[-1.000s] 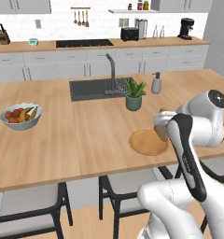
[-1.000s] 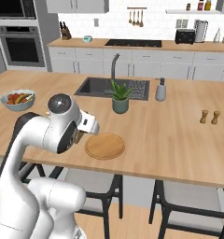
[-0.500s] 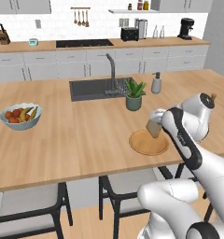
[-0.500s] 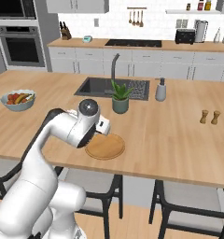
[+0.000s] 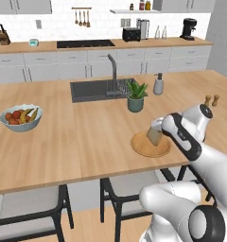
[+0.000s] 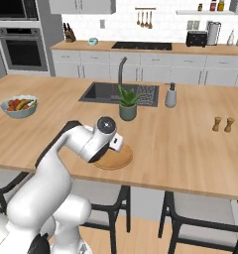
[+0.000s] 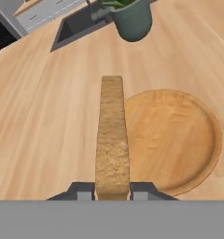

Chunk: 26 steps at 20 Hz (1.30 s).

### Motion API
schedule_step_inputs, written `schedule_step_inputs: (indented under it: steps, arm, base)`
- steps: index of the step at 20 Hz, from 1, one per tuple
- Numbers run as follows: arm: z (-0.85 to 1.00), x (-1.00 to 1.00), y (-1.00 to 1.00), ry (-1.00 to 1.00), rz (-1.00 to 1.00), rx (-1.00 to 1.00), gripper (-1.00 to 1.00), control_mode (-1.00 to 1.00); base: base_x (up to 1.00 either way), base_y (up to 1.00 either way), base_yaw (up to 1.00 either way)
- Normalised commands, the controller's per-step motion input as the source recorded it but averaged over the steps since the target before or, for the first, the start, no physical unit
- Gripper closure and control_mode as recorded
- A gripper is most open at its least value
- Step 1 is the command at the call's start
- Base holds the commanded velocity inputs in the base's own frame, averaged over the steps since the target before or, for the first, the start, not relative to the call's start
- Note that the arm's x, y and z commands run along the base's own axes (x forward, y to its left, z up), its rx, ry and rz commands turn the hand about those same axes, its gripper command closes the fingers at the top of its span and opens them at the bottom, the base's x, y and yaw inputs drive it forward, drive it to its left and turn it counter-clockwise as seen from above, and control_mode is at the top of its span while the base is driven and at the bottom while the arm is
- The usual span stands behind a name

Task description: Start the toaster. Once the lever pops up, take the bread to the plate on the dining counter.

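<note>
Since the earlier frame the arm had swung lower, bringing the gripper (image 7: 112, 192), clamped on the bread (image 7: 112, 140), over the plate's (image 7: 179, 140) near rim; the plate's centre lay just right of the edge-on slice.

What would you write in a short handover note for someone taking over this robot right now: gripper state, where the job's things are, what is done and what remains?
Gripper: shut on the bread, holding the slice on edge by its upper end.
Bread: in the air over the near-left edge of the plate, not yet lying on it.
Plate: on the dining counter, in front of the potted plant; nothing on it.
Toaster: back on the far wall counter, away from the arm.
Done: the bread is out of the toaster and has been brought to the plate.
Left: lower the slice onto the plate, open the gripper, pull the arm back.
</note>
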Motion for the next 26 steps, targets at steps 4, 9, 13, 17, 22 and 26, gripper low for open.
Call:
schedule_step_inputs:
  steps: [4, 9, 13, 17, 22, 26]
  arm:
    - [-0.36, 0.0, 0.0, 0.02, 0.0, 0.0, 1.0, -1.0]
    - [-0.31, 0.07, 0.0, 0.0, 0.0, 0.0, 1.0, -1.0]
    - [-0.22, 0.23, 0.0, 0.0, 0.0, 0.0, 1.0, -1.0]
    - [-0.02, 0.28, 0.0, 0.0, 0.0, 0.0, 1.0, -1.0]
    - [0.0, 0.21, 0.0, 0.0, 0.0, 0.0, 1.0, -1.0]
    - [0.0, 0.01, 0.0, 0.0, 0.0, 0.0, 1.0, -1.0]
  base:
    - [0.0, 0.0, 0.0]
    - [0.0, 0.0, 0.0]
    - [0.0, 0.0, 0.0]
    - [0.0, 0.0, 0.0]
    - [0.0, 0.0, 0.0]
    - [0.0, 0.0, 0.0]
